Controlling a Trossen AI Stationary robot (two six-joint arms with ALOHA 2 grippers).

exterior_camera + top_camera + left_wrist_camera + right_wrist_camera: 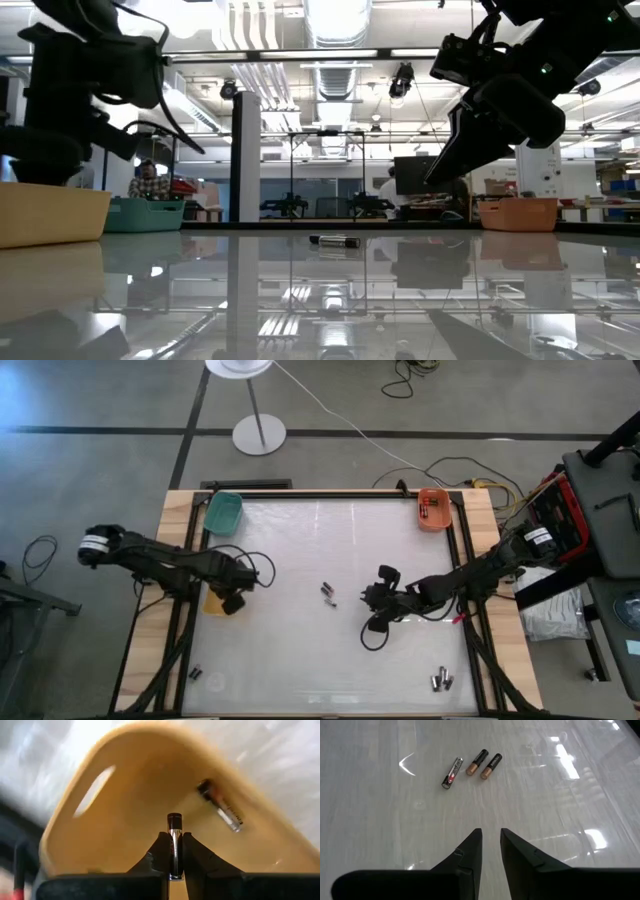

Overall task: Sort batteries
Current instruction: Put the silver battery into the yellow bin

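Batteries: three mid-table (470, 766) | two in yellow bin (125, 795) | perhaps four elsewhere

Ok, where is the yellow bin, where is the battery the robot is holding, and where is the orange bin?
yellow bin (125, 795): left wrist view, on its bare inner wall.
held battery (174, 845): left wrist view, mid-body, clamped by the left gripper (172, 862).
orange bin (434, 510): high view, on its floor near the middle.

floor: grey concrete (90, 470) | lamp: white floor stand (258, 433) | ceiling: strip lights (335, 20)
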